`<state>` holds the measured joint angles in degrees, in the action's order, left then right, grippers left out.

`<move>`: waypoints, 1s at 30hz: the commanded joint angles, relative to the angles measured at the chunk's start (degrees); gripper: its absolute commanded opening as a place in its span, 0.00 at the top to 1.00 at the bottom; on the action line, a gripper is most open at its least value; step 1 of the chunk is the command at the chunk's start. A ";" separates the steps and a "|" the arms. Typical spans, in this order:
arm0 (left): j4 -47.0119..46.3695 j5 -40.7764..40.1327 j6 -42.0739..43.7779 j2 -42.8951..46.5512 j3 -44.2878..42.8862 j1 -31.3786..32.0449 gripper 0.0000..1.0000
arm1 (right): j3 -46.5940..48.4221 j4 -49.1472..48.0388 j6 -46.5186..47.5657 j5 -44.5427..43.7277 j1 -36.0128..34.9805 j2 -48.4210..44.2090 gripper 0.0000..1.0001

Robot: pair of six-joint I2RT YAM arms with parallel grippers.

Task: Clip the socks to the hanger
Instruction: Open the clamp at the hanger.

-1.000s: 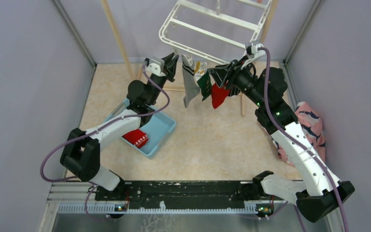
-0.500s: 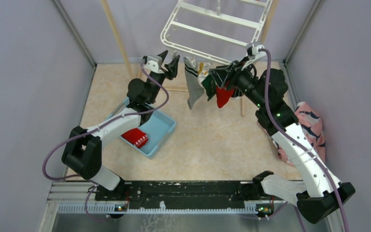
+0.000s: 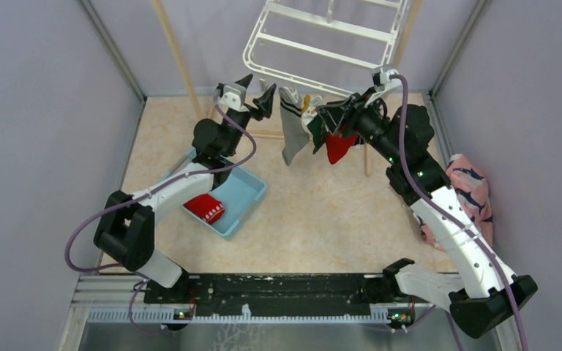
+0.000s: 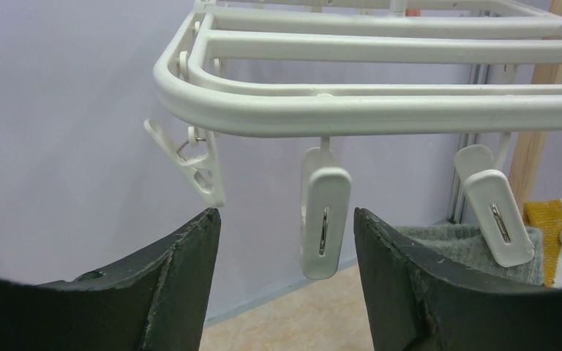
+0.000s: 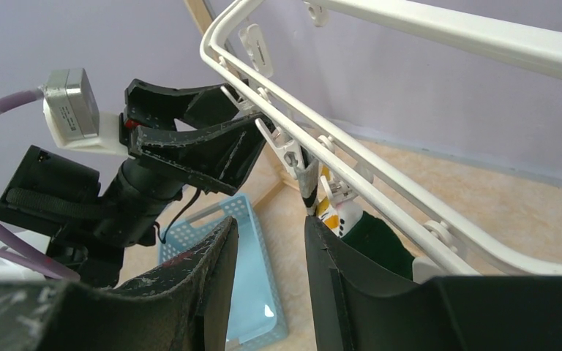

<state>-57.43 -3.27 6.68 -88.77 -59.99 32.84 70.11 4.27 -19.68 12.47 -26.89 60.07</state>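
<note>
The white hanger (image 3: pixel 322 50) hangs at the back, also in the left wrist view (image 4: pixel 351 110) and right wrist view (image 5: pixel 380 175). Three socks hang clipped from its near edge: a grey striped sock (image 3: pixel 290 131), a dark green-white sock (image 3: pixel 313 131) and a red sock (image 3: pixel 336 146). Another red sock (image 3: pixel 206 208) lies in the blue basket (image 3: pixel 245 194). My left gripper (image 3: pixel 256 91) is open and empty just below the hanger's near left corner, with a free clip (image 4: pixel 324 219) between its fingers. My right gripper (image 3: pixel 331 117) is open and empty beside the hung socks.
A pink cloth with dark prints (image 3: pixel 468 191) lies at the right wall. A wooden pole rack (image 3: pixel 179 62) stands behind the hanger. Grey walls close in left, right and back.
The left gripper has risen slightly toward the hanger's corner and its fingers have spread wider. The hanger and hung socks have shifted a little; the right arm has barely moved.
</note>
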 commanded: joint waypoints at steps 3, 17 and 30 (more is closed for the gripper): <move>-4.87 2.97 0.23 -2.77 -3.40 -0.52 0.33 | 0.24 -1.67 -0.15 -0.47 -0.35 -1.22 0.61; -3.62 7.26 -1.69 0.63 -1.75 -0.61 0.82 | 0.77 -2.18 -0.55 1.77 -0.55 -0.88 0.61; 11.47 17.09 -9.12 8.36 -1.73 -0.36 1.00 | 9.45 1.79 2.11 -0.41 -9.35 -0.34 0.61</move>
<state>-50.11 10.87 0.64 -83.46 -61.89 32.42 74.15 7.33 -18.87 12.64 -33.21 60.03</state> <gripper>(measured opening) 0.256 0.391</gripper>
